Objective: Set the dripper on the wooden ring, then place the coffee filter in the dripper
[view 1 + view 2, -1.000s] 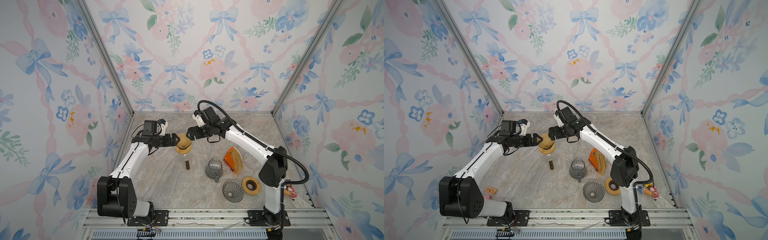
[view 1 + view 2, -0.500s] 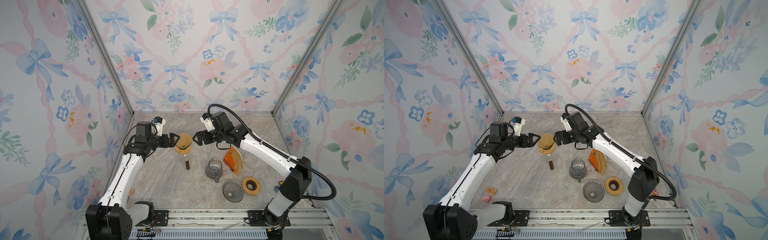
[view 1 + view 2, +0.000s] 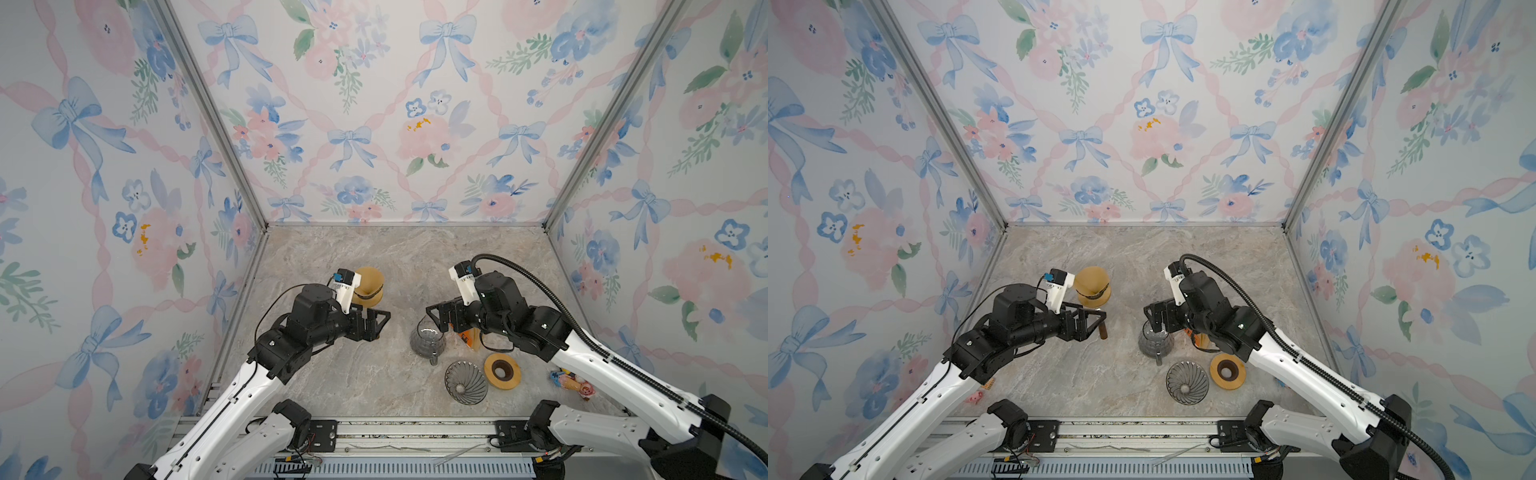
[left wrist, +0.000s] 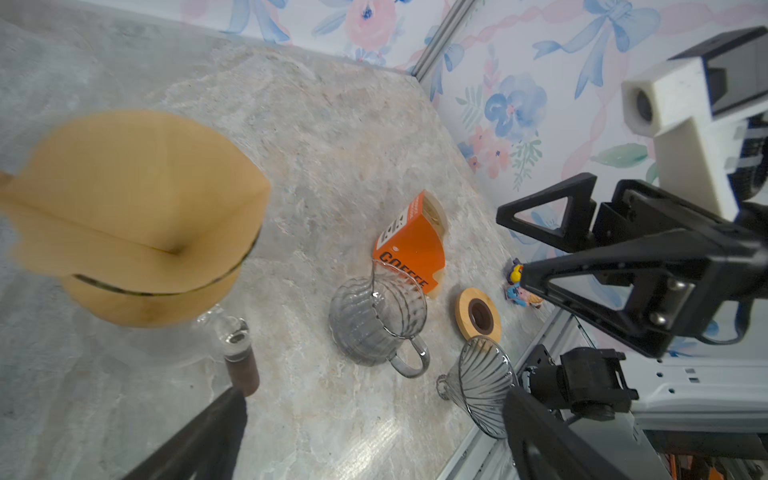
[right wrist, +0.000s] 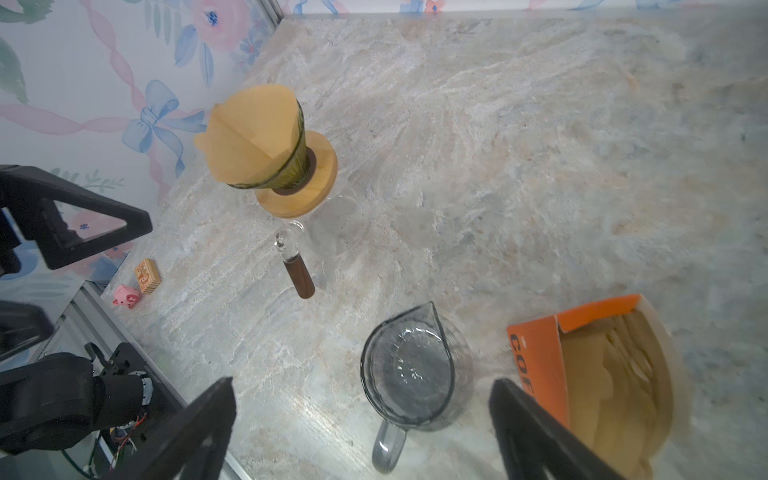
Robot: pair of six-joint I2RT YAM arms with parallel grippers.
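Note:
The brown paper coffee filter [image 3: 368, 282] [image 3: 1091, 282] [image 4: 133, 195] [image 5: 253, 133] stands open inside the dripper [image 5: 293, 166], a green glass cone on a wooden collar [image 5: 309, 187] atop a clear carafe with a wooden handle [image 3: 1103, 331] [image 5: 300, 279]. In both top views my left gripper [image 3: 380, 326] [image 3: 1096, 328] [image 4: 374, 436] hangs open and empty just in front of the dripper, over the handle. My right gripper [image 3: 432, 320] [image 3: 1150, 320] [image 5: 365, 432] hovers open and empty above a glass pitcher [image 3: 427, 338] [image 5: 409, 370], apart from the filter.
An orange box of filters [image 4: 411, 245] [image 5: 590, 374] lies to the right of the pitcher. A second ribbed glass cone [image 3: 465, 380] [image 4: 484, 386] and a wooden ring [image 3: 502, 371] [image 4: 478, 311] lie near the front. Small toys sit at the left [image 5: 126, 296] and right [image 3: 569, 382] front corners.
Both arms have drawn back from the filter towards the front, the left to just in front of the dripper and the right over the pitcher. The filter has stayed in the dripper.

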